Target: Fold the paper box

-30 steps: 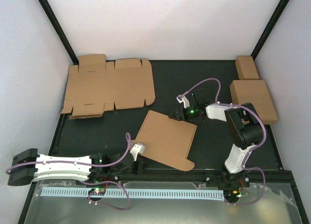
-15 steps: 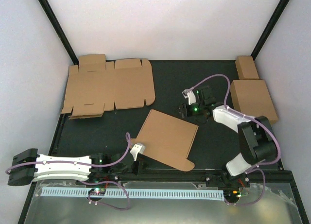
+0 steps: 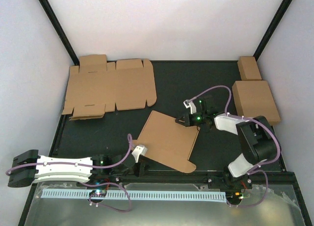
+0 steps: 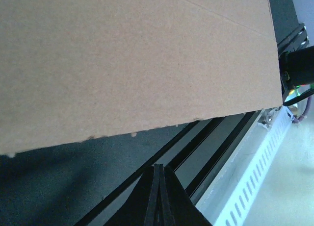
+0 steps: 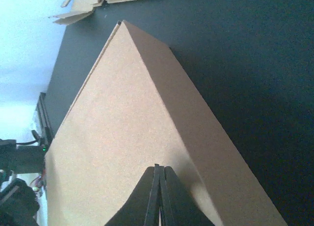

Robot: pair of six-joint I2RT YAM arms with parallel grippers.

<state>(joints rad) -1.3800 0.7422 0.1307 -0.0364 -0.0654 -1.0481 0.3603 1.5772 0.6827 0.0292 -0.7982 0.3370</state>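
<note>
The paper box point(image 3: 167, 139) lies folded into a shallow brown square in the middle of the black table, and its rounded tab points to the near edge. My right gripper point(image 3: 180, 120) is shut, its tips over the middle of the box's far edge. In the right wrist view those shut tips point(image 5: 158, 168) sit just above the box's flat top point(image 5: 122, 133) with nothing between them. My left gripper point(image 3: 143, 160) is shut and empty by the box's near left edge. From the left wrist its tips point(image 4: 158, 167) point below the cardboard's edge point(image 4: 137, 59), apart from it.
A flat die-cut cardboard sheet point(image 3: 108, 86) lies at the back left. A folded box point(image 3: 255, 101) and a smaller oblong box point(image 3: 249, 67) sit at the right edge. A black rail point(image 3: 196, 173) and a white slotted strip point(image 3: 147, 194) run along the near edge.
The right gripper swung back, then came forward and left over the middle of the box's far edge, and its jaws closed. The left arm and the box stayed put.
</note>
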